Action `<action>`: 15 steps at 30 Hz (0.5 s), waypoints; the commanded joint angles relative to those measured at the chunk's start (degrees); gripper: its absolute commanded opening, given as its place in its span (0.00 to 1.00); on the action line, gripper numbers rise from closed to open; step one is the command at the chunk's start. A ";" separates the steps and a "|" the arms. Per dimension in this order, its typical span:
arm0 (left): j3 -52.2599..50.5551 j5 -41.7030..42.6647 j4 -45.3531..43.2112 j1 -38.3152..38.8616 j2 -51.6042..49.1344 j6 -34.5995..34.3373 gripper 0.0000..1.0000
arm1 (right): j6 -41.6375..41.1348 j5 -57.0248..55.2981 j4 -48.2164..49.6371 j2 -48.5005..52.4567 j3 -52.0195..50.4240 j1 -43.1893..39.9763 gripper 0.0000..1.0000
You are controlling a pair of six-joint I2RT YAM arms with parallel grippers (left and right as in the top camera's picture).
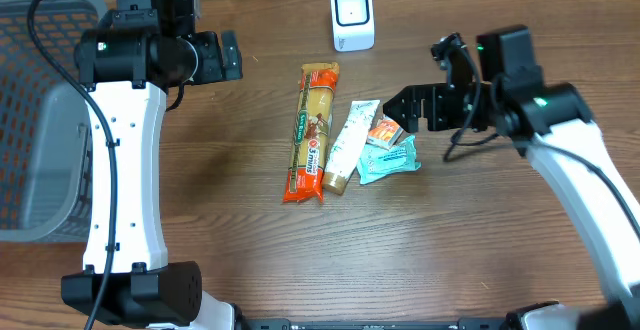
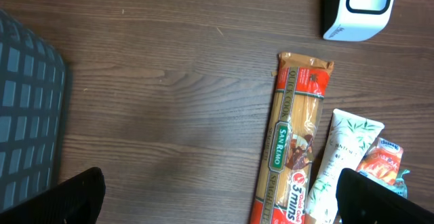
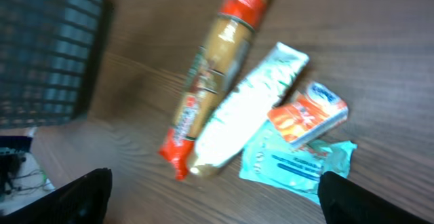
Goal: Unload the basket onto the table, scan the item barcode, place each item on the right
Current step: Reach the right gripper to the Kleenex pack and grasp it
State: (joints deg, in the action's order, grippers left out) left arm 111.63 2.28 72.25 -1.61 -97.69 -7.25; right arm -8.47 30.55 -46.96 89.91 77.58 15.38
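Okay, our right gripper (image 1: 396, 112) sits spread wide beside the small orange-and-white packet (image 1: 384, 130): likely light and squashy, so we'd pinch gently across its narrow sides.

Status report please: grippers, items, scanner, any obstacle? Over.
Left gripper open, empty. Right gripper open, by orange pack. Pasta pack untouched; scanner beyond it. No obstruction seen.
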 commanded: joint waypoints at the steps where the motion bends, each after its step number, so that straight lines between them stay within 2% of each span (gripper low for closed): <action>1: -0.04 -0.37 -0.09 -0.15 -0.17 1.05 1.00 | -4.35 -1.49 0.94 4.39 1.18 0.04 0.90; 3: -0.04 -0.37 -0.07 -0.15 -0.17 1.05 1.00 | -10.84 -4.96 1.62 7.87 1.18 0.04 0.82; 7: -0.04 -0.37 -0.09 -0.15 -0.17 1.05 1.00 | -19.41 -6.73 2.38 13.62 1.14 0.04 0.75; 11: -0.04 -0.37 -0.07 -0.15 -0.17 1.05 1.00 | -24.92 -6.71 3.91 18.62 1.14 0.04 0.64; 15: -0.04 -0.37 -0.09 -0.15 -0.17 1.05 1.00 | -27.61 -6.73 5.75 21.11 1.11 0.04 0.59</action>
State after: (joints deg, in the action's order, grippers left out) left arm 111.63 2.28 72.25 -1.61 -97.69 -7.22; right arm -30.81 24.53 -42.41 109.54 77.58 15.38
